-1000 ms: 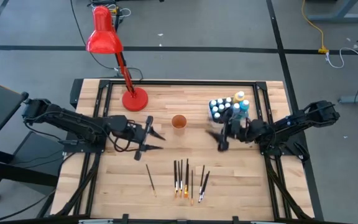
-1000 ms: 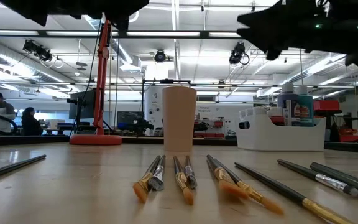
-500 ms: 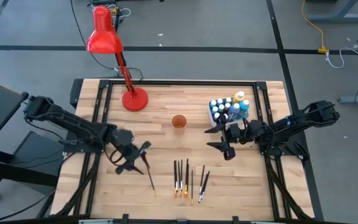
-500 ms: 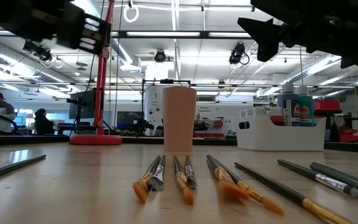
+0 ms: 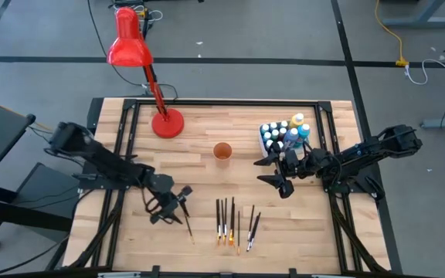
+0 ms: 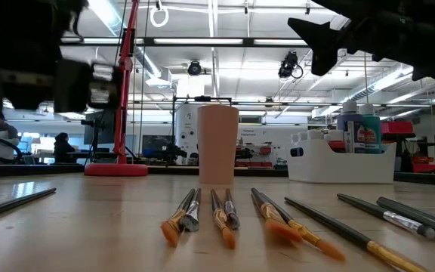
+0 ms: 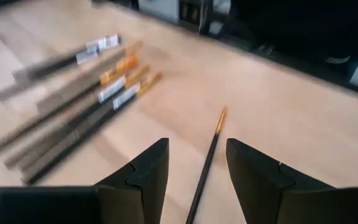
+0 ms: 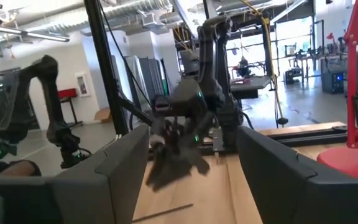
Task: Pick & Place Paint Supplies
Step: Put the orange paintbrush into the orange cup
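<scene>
Both arms dark, near-black, built of slim jointed segments w/ chunkier housings at the joints. Black cables loop along the left arm (image 5: pixel 103 161) and right arm (image 5: pixel 361 154). Left gripper (image 7: pixel 194 165) fingers: matte black, wedge-shaped, angular. Right gripper (image 8: pixel 191 162) fingers: broad, flat, dark grey-black plates.

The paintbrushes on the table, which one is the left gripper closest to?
The lone paintbrush lying apart, left of the bunch of paintbrushes. The open left gripper hangs right over it; the others lie together, farther right.
</scene>
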`<state>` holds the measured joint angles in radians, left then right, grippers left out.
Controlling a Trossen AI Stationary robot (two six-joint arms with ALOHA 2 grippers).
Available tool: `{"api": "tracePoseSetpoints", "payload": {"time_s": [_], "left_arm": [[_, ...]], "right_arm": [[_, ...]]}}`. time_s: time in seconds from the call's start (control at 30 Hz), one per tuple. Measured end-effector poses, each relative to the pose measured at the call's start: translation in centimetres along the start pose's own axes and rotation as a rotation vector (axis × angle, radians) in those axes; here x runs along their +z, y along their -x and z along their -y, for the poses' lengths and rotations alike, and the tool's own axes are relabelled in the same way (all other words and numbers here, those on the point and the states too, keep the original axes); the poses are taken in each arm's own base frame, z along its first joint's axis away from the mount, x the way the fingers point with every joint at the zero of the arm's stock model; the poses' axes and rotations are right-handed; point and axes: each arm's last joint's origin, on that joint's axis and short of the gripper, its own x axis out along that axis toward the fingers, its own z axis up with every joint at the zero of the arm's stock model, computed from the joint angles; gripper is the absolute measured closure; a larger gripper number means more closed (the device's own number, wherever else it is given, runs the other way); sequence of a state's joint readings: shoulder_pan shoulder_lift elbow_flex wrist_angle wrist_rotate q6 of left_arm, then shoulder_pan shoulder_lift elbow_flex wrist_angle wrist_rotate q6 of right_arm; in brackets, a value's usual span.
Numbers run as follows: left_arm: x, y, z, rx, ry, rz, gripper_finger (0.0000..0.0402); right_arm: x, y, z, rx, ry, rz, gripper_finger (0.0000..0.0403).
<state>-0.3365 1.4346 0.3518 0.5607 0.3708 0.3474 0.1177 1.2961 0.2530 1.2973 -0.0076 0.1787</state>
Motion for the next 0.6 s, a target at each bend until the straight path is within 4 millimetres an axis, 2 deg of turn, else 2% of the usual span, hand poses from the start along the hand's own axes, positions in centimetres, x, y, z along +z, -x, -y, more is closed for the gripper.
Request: {"api": "tracePoseSetpoints", "payload": {"time_s": [0.13, 0.3, 0.4, 0.6], "left_arm": [[-1.7, -1.2, -0.7, -0.024, 0.035, -0.013, 0.0251], [-3.4, -2.2, -0.7, -0.128, 0.112, -0.022, 0.0288], [-4.4, -2.6, -0.6, -0.124, 0.124, -0.066, 0.0307], [-4.4, -3.1, -1.2, -0.099, 0.146, -0.08, 0.0333]], "right_arm": [[0.1, -0.1, 0.0, 0.0, 0.002, 0.003, 0.0159], [0.0, -0.1, 0.0, 0.0, 0.003, 0.0, 0.0159], [0.0, -0.1, 0.0, 0.0, 0.003, -0.003, 0.0159], [0.0, -0.1, 0.0, 0.0, -0.001, -0.003, 0.0159]]}}
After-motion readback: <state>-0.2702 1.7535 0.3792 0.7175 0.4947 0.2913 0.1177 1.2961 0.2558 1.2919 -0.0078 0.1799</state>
